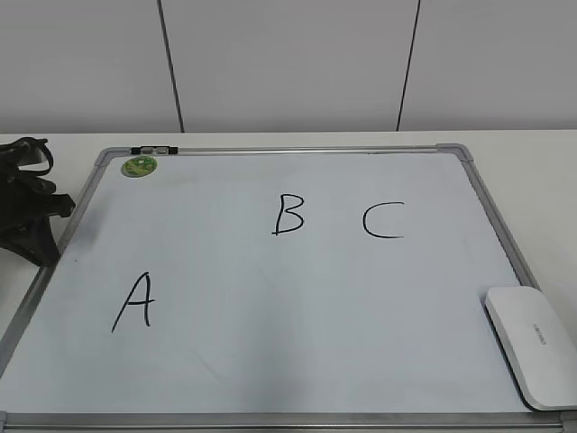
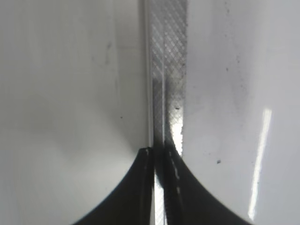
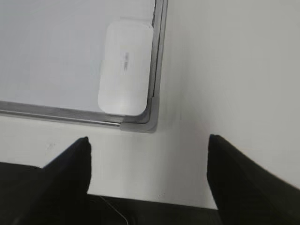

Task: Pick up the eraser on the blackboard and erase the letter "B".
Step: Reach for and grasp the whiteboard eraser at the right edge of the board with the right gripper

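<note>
The blackboard [image 1: 270, 356] is a white dry-erase board with a silver frame, flat on the table. A black letter "B" [image 1: 288, 215] is drawn near its middle, with an "A" [image 1: 134, 302] at lower left and a "C" [image 1: 383, 220] to the right. The white eraser [image 1: 534, 344] lies at the board's near right corner; it also shows in the right wrist view [image 3: 124, 68]. My right gripper [image 3: 148, 147] is open and empty over bare table just outside that corner. My left gripper [image 2: 159, 152] is shut and empty, low over the board's frame [image 2: 168, 70]; its arm [image 1: 25, 212] rests at the left edge.
A round green magnet [image 1: 140, 166] sits at the board's far left corner, next to a small clip on the top frame [image 1: 154, 150]. A white wall stands behind the table. White table [image 3: 234, 70] surrounds the board.
</note>
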You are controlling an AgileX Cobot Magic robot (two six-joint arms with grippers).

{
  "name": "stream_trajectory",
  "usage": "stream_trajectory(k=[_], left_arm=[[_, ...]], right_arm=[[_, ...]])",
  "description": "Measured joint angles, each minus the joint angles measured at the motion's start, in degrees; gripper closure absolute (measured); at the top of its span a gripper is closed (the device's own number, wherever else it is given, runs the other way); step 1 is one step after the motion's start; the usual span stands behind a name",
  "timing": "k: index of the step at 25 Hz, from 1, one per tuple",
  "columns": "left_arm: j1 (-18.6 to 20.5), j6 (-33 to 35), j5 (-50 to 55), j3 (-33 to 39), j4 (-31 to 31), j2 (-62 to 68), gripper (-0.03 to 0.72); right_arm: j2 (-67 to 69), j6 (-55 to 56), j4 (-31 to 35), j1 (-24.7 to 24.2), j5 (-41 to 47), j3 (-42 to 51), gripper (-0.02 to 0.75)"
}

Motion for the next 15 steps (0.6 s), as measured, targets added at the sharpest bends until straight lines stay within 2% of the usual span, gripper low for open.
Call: stream_trajectory(k=[4, 15], left_arm=[[0.1, 0.0, 0.1, 0.0, -0.2, 0.0, 0.678], [0.0, 0.0, 0.1, 0.0, -0.6, 0.0, 0.678]], right_arm=[[3.7, 0.0, 1.3, 0.0, -4.4, -0.5, 0.147], [22.6, -0.2, 3.9, 0.6, -2.5, -8.5, 0.147]])
